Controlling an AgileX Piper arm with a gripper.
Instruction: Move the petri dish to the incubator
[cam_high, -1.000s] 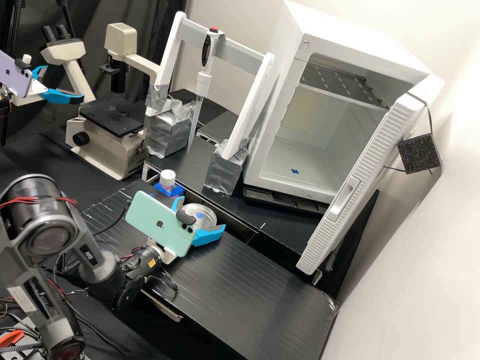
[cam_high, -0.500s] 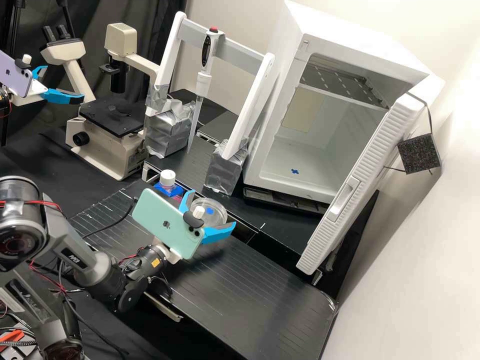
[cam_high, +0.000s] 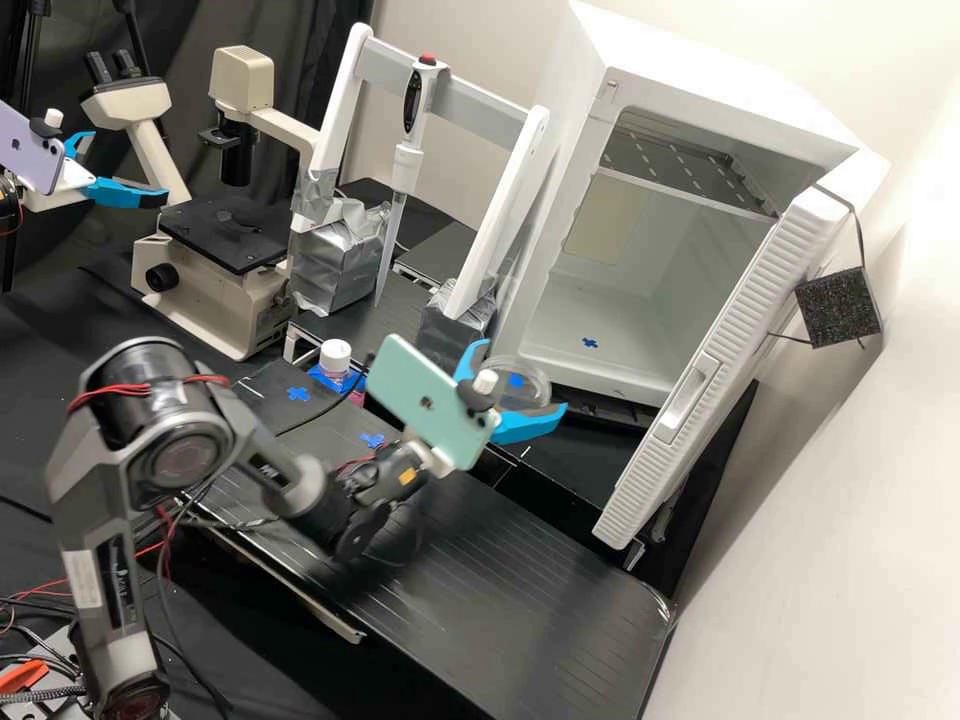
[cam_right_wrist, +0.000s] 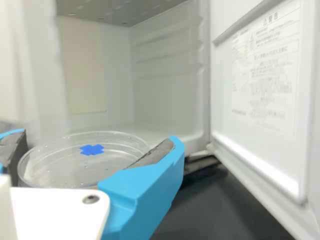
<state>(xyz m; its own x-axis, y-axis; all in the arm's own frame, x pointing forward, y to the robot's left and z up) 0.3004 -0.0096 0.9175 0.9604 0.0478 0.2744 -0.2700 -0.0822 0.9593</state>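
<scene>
Petri dish (cam_right_wrist: 82, 162), one, clear and round, marked with a blue cross: held about level between the blue fingers of the gripper (cam_high: 521, 378), which is clamped on its sides, just outside the open front of the incubator (cam_high: 700, 75). Incubator door (cam_high: 745, 310), white, swung wide; bottle (cam_high: 336, 356), white-capped, upright, beside two blue crosses on the black surface (cam_high: 540, 580)

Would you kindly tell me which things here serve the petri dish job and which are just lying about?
For the job:
petri dish, held in the gripper
incubator, door open

Just lying about:
microscope
pipette, upright on a stand
white-capped bottle
</scene>
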